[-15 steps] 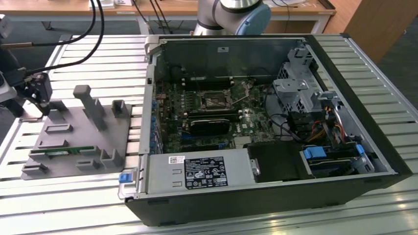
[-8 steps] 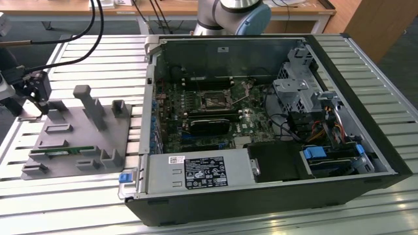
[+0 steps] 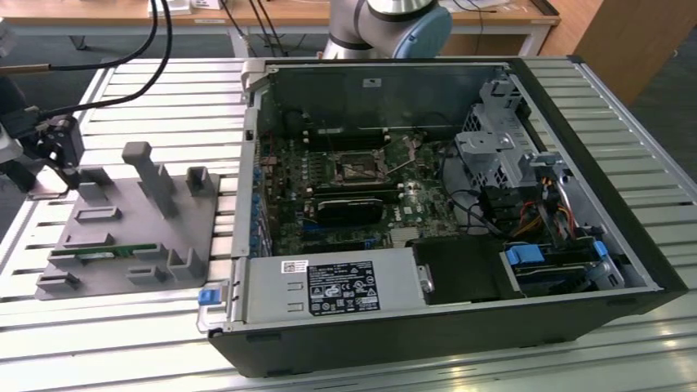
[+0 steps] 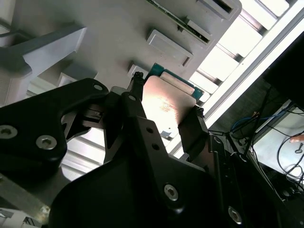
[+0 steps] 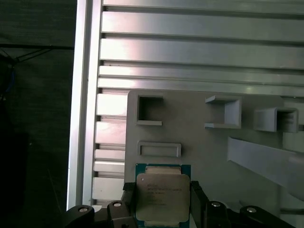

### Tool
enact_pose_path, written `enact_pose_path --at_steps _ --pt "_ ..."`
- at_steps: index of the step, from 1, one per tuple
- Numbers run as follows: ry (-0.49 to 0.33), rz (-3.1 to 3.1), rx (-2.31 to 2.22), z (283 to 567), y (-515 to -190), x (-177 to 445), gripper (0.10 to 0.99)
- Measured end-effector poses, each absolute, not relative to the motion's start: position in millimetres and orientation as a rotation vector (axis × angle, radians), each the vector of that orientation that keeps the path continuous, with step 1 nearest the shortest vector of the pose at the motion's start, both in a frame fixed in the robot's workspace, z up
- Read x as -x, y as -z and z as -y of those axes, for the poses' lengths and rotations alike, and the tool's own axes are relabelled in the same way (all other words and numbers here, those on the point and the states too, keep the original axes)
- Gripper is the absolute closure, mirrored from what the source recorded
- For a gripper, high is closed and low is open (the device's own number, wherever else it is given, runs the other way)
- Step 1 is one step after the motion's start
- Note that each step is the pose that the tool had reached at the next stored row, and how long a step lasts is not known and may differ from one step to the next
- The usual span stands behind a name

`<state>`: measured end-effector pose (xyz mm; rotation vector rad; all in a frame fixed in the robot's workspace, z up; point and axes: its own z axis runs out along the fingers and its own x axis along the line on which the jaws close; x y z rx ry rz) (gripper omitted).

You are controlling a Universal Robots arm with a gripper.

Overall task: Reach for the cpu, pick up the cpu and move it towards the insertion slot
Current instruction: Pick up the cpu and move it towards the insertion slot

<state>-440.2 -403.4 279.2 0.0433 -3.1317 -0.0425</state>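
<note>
Slatted aluminium table carries everything. An open computer case takes the centre and the exterior view's right. It lies on its side so the board faces up. The insertion slot sits mid-board in its metal bracket and looks unoccupied, as far as I can make out.

A grey fixture tray is at the exterior view's left. It has moulded pockets and posts, presumably to keep each part at a known spot. A green memory stick lies in a pocket toward the lower left of the frame.

The gripper stands at the tray's upper-left corner, well apart from the case. In the first wrist view the cpu lies metal side up at the tray's edge. In the second wrist view the black fingers sit against two opposite edges of it, with no gap visible. I judge it pinched by the sides, which leaves the top face clear. I cannot tell whether it has left the tray.
</note>
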Motion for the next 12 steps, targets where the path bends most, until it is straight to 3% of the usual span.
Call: enact_pose_path --at_steps 12 --pt "0.043 3.132 -0.043 403.4 -293.9 440.2 0.541"
